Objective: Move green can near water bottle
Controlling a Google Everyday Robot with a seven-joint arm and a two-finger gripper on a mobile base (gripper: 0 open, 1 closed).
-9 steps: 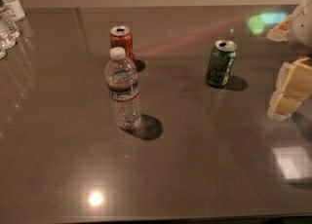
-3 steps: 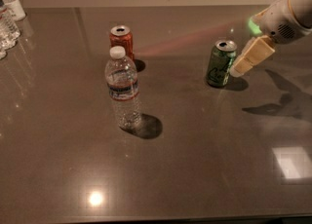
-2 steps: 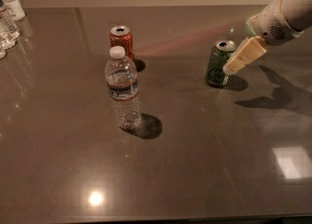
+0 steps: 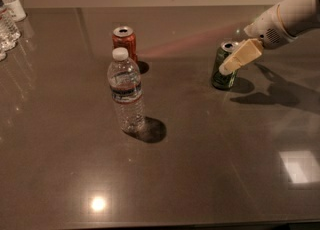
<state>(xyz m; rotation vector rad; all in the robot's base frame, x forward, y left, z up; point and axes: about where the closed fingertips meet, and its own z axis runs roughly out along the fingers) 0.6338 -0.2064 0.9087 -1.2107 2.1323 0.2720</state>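
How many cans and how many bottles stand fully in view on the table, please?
Cans: 2, the green can and the orange-red can.
Bottles: 1, the water bottle; the clear bottles cut off at the left edge are not counted.
Total: 3.
The gripper is at the green can, on the right.
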